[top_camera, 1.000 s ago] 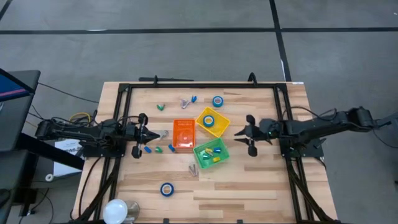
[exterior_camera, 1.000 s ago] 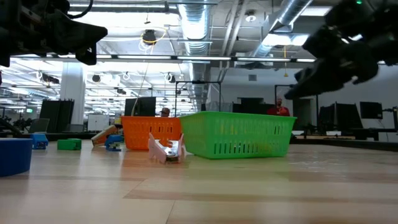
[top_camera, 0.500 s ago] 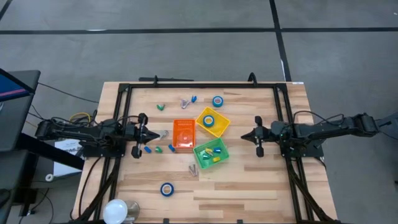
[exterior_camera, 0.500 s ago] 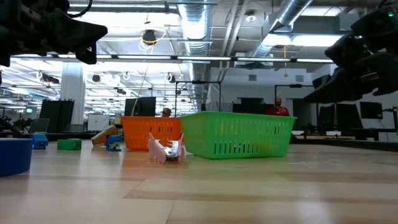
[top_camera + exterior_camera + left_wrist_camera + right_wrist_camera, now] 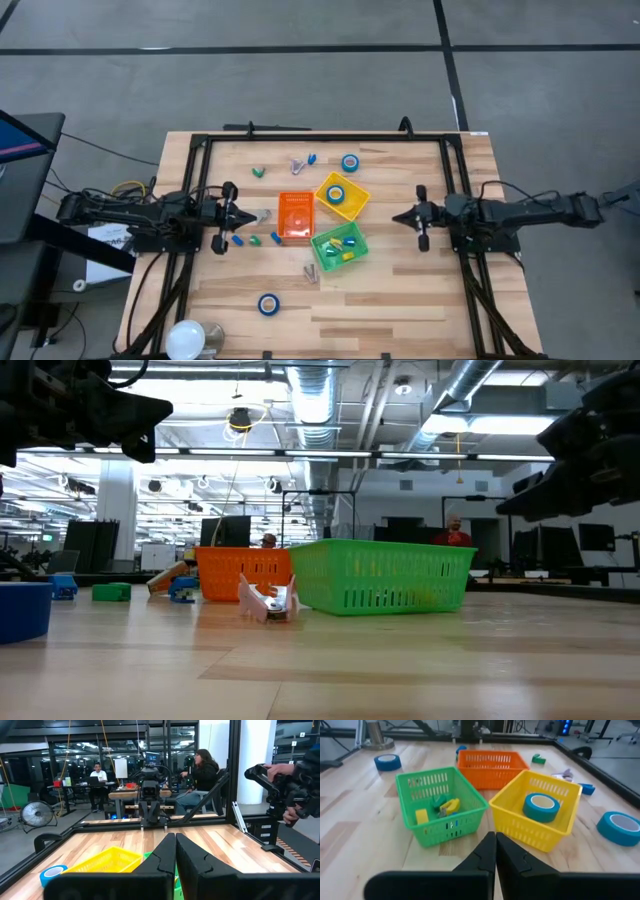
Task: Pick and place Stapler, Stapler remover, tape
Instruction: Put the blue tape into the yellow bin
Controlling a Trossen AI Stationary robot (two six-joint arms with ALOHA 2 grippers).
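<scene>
One blue tape roll lies in the yellow bin. A second tape roll lies flat on the table near the far edge, a third near the near edge. Small blue and green staplers and metal staple removers are scattered around the orange bin and the green bin. My left gripper hovers shut, left of the orange bin. My right gripper hovers shut, right of the yellow and green bins, pointing at them.
The green bin holds yellow and green small items. A green stapler, a blue one and a remover lie near the far edge. A black frame rims the table. A white round object sits at the near left corner.
My right gripper has drawn back from the bins toward the table's right edge. The left arm and all objects have stayed where they were.
</scene>
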